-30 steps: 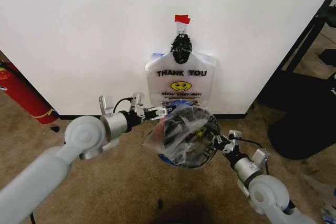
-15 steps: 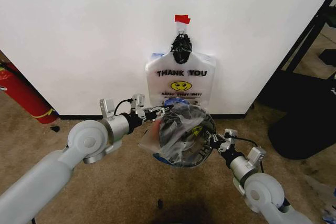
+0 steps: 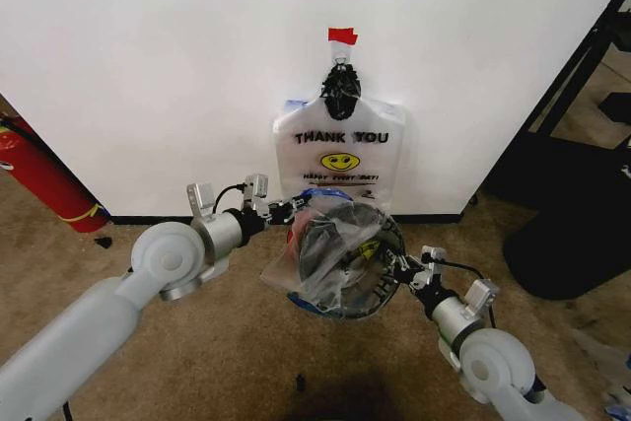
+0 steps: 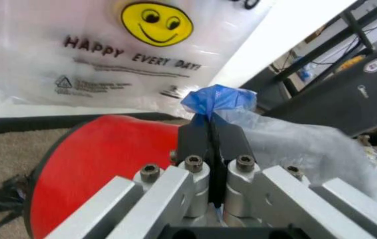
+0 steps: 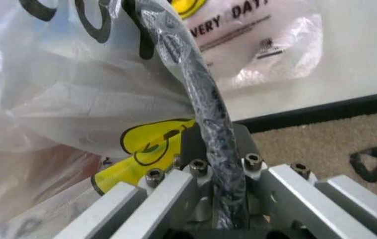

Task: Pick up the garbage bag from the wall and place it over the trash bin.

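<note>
The garbage bag, crinkly translucent plastic, is draped over the mouth of the tilted black mesh trash bin on the carpet in front of the wall. My left gripper is shut on the bag's blue handle loop, beside the bin's red base. My right gripper is at the opposite side, closed over the bin's black rim with bag plastic wrapped around it. The bag's yellow smiley shows next to that gripper.
A flat bundle of same bags hangs on the wall under a black knot and red tape. A red fire extinguisher lies at the left. A large black rounded object and a black frame stand at the right.
My left gripper has just closed on the blue handle. The bin and my right gripper have shifted slightly left.
</note>
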### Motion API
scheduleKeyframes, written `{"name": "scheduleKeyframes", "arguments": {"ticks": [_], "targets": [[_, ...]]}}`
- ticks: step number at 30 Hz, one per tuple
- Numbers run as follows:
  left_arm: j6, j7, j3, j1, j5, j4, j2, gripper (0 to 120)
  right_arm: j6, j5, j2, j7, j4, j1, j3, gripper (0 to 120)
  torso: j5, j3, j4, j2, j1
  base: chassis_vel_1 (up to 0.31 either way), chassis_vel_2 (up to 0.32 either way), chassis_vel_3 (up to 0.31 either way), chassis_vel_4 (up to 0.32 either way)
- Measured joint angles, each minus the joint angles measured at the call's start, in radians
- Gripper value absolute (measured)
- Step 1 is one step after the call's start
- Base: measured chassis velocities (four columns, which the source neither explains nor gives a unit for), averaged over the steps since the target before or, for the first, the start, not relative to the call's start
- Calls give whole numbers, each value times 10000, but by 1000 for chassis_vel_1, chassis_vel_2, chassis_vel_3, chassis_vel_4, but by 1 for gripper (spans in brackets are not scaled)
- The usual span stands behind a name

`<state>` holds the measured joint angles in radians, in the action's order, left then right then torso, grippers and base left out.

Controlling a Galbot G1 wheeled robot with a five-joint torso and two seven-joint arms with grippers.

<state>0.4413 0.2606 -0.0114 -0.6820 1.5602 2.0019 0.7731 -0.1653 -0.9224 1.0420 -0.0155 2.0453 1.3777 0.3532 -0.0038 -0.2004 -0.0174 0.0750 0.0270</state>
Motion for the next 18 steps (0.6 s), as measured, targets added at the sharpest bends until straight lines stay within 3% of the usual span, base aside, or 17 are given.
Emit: {"name": "scheduleKeyframes", "arguments": {"ticks": [12,16,18], "targets": [[30,-254,-202,-81,-837,-699,224,0,137,-574,-141,209,221,-71,78,0,0,0,-1,0,0,0,0,0,0],[111,-230,-70,-279,-904,-579,169,0,136,-627,-64,122,233,-69,93,0,-2,0,0,0,0,0,0,0,0],[163,-230,72,-474,-973,-376,101,7,130,-688,54,-5,233,-72,105,0,0,0,3,0,0,0,0,0,0]]}}
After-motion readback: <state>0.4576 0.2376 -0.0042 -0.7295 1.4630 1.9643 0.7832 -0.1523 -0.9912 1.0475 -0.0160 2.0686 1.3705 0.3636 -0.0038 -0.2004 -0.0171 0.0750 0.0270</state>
